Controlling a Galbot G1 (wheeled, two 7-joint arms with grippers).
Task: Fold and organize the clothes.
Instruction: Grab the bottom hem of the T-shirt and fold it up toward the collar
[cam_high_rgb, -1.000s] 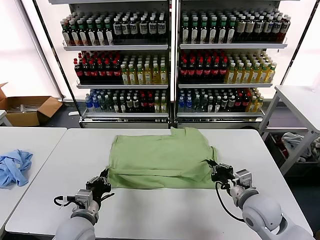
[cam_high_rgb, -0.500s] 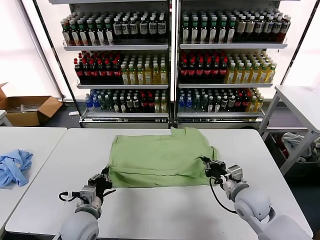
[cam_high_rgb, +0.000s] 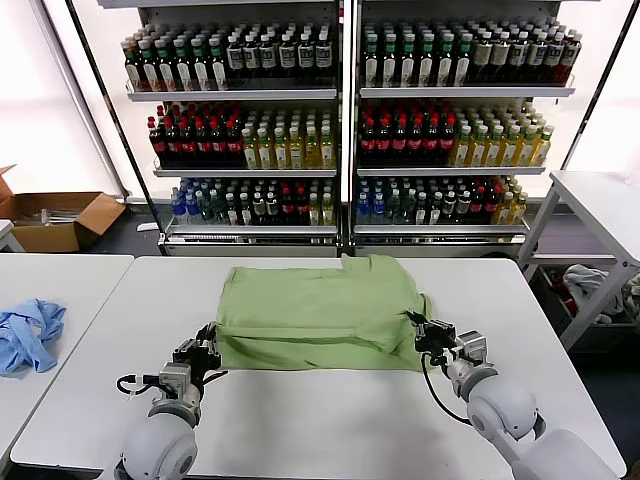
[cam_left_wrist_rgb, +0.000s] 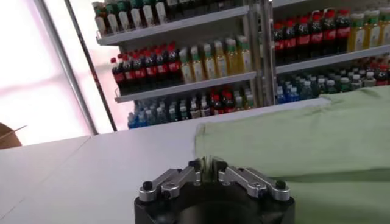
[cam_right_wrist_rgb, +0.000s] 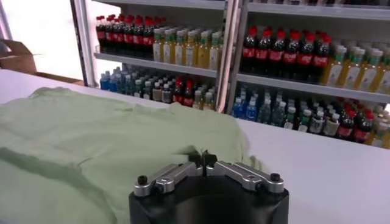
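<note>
Blue garment (cam_high_rgb: 28, 333) well left of shirt (cam_high_rgb: 318, 312)

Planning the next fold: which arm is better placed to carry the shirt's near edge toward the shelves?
Probably the right. Its tool is shut on the green shirt at the near right corner, cloth pinched between the fingers. The left tool sits at the near left corner with its hold looking looser.

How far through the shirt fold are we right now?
Partly done: the green shirt lies doubled on the white table, near hem carried up. In hand: the right gripper pinches its corner; the left gripper is at the opposite corner. Left: further folds, then tidying.
</note>
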